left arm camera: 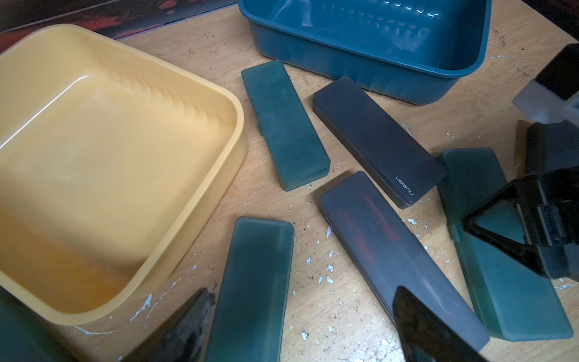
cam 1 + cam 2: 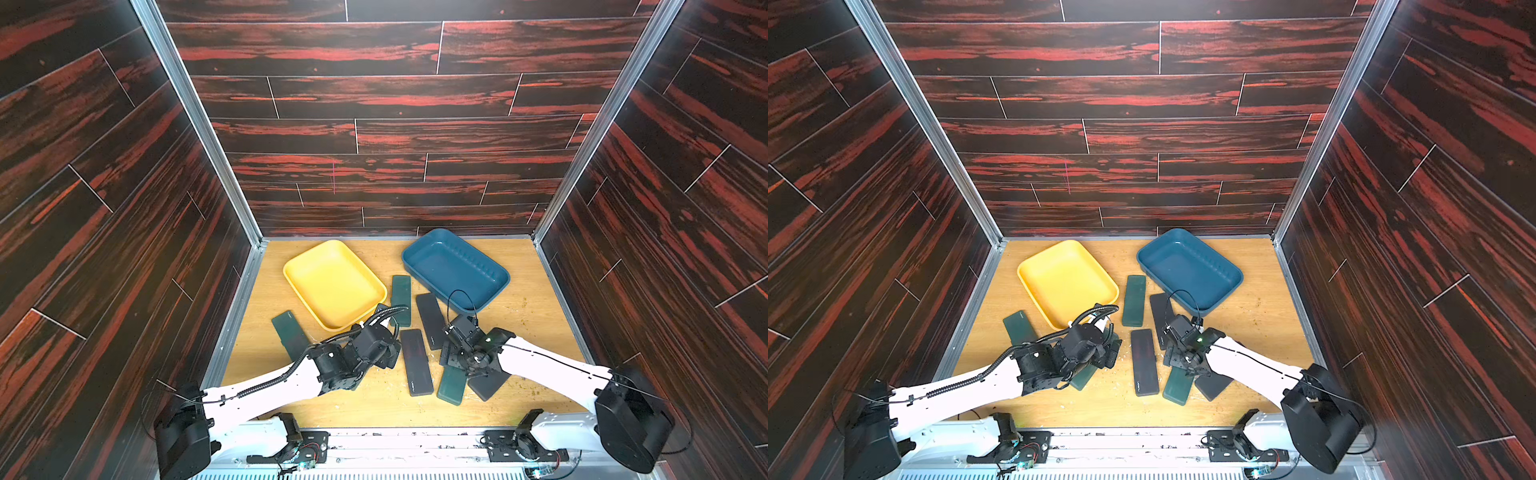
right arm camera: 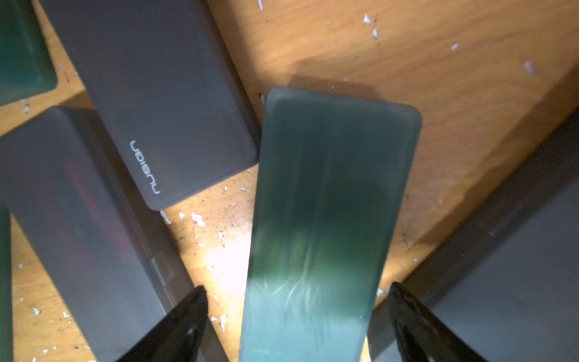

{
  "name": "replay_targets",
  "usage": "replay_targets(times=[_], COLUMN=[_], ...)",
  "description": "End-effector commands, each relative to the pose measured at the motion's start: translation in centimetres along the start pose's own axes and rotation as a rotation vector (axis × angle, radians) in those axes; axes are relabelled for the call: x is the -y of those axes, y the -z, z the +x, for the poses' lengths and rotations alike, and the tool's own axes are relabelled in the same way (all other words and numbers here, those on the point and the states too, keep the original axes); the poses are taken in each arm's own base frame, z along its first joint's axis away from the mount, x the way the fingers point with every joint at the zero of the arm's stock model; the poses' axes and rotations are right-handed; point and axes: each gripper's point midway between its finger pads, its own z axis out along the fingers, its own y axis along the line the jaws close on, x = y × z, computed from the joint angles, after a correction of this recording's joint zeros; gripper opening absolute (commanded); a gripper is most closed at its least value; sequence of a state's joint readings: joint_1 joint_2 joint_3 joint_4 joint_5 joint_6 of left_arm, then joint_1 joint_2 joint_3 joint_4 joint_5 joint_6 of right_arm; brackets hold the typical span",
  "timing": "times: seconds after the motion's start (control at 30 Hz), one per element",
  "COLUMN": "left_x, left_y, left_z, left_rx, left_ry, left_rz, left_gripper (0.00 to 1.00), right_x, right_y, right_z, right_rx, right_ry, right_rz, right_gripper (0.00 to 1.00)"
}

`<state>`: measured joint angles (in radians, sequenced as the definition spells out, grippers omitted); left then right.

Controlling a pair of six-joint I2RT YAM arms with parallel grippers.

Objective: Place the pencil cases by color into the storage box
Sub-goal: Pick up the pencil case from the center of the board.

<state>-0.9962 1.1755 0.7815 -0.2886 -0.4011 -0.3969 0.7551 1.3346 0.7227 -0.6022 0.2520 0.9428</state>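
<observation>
The right gripper (image 3: 297,290) hung over a dark green pencil case (image 3: 332,188) at the near right of the wooden table (image 2: 519,324), its jaws spread to either side of the case, with a sliver of table showing beside one finger. The left gripper (image 1: 302,293) was spread too, above another green case (image 1: 250,282) lying near of the yellow tray (image 2: 332,282). A black case (image 2: 415,361) lay flat between the two grippers, near of the blue tray (image 2: 453,266).

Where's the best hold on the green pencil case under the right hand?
Pinch the green pencil case across its two long edges, from straight above: it lies flat and slim, with a strip of bare table beside one edge and a black case close against the other where the right hand straddles it.
</observation>
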Motion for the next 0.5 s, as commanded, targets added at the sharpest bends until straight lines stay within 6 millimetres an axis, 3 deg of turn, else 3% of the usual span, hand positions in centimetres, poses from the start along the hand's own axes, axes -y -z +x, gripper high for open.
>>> replay_targets(times=[0.0, 0.27, 0.47], left_x=[0.2, 0.2, 0.1], left_y=[-0.1, -0.2, -0.1], left_z=[0.2, 0.3, 0.3], left_rx=[0.003, 0.000, 0.000], left_ry=[0.017, 0.024, 0.029], left_rz=[0.010, 0.007, 0.004], left_gripper=[0.91, 0.91, 0.91], right_x=[0.4, 1.1, 1.1], right_y=[-1.2, -2.7, -3.6], right_z=[0.8, 1.7, 2.3], right_rx=[-0.037, -0.067, -0.092], right_ry=[0.004, 0.004, 0.004], right_rz=[0.013, 0.038, 0.027], right_gripper=[0.88, 0.84, 0.70])
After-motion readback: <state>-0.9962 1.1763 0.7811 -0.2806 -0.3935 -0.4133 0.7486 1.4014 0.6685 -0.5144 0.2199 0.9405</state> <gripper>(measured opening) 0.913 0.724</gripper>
